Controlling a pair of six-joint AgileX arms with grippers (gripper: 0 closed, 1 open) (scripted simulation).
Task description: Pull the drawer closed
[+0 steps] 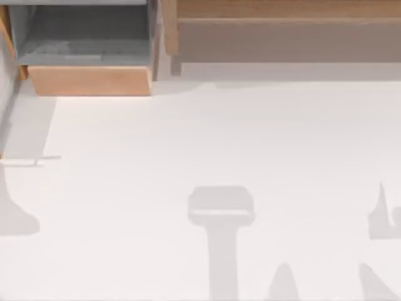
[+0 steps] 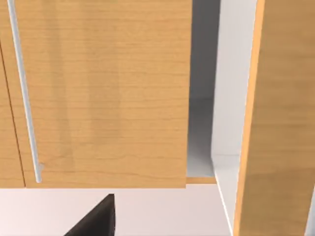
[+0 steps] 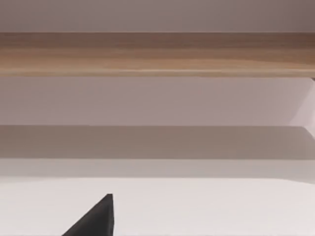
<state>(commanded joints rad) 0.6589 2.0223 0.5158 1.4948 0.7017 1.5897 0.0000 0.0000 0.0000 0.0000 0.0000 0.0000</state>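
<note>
Top view: the drawer [image 1: 91, 80] stands pulled out at the far left corner of the white bench [image 1: 207, 144]. Its plain light-wood front panel faces the open bench, and behind the panel the grey inner floor and grey walls lie exposed between thin wooden sides. Just beside the drawer, to its right and separated from it by a narrow gap, runs the long wooden shelf [image 1: 282, 37] with a beige recess; it extends from the drawer to the right edge of the bench. Soft grey shadows fall on the bench well in front of the drawer and the shelf.

Left wrist view: the light-wood front of the drawer [image 2: 103, 93] is seen close up, with a thin pale rail [image 2: 24, 98] running along the wood near one edge. Beside the panel a grey cavity opens, bounded by a white inner wall and a further wooden side [image 2: 280, 123]. A dark tip of the left claw [image 2: 96, 219] shows against the bench, apart from the drawer front and holding nothing visible; how far the claw is open cannot be told.

Right wrist view: the wooden edge of the shelf [image 3: 157, 53] crosses the picture above its beige recess. A dark tip of the right claw [image 3: 93, 219] lies over the bench, clear of the shelf; its opening cannot be told.
</note>
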